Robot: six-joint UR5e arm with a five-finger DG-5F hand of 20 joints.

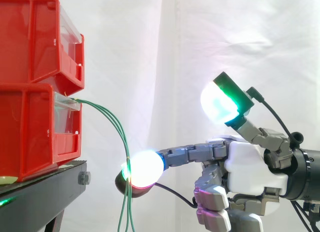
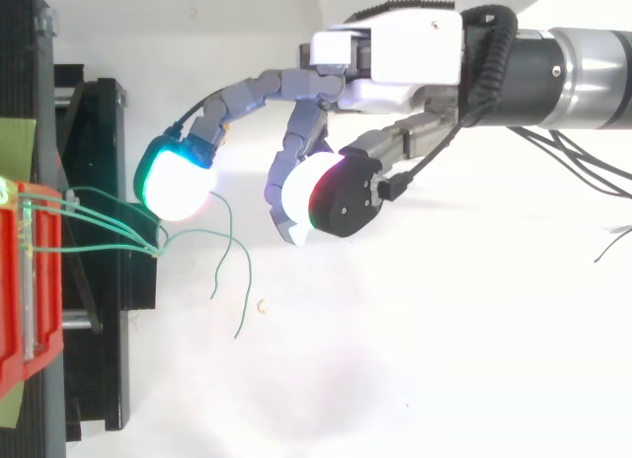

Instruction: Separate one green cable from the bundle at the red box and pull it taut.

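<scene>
two stacked red plastic bins (image 1: 30,127) sit at the left on a black stand (image 1: 45,184), before a white curtain (image 1: 150,52). thin green cables (image 1: 126,212) leave the gap between the bins, arc to the right, then hang straight down. seen from above, their loose ends (image 2: 242,280) splay apart. the robot hand (image 1: 252,164) reaches in level from the right. one finger is stretched straight left, and its glowing fingertip (image 1: 145,167) is behind the hanging cables. another digit stands raised. the remaining fingers curl downward and hold nothing, so no finger closes around a cable.
</scene>
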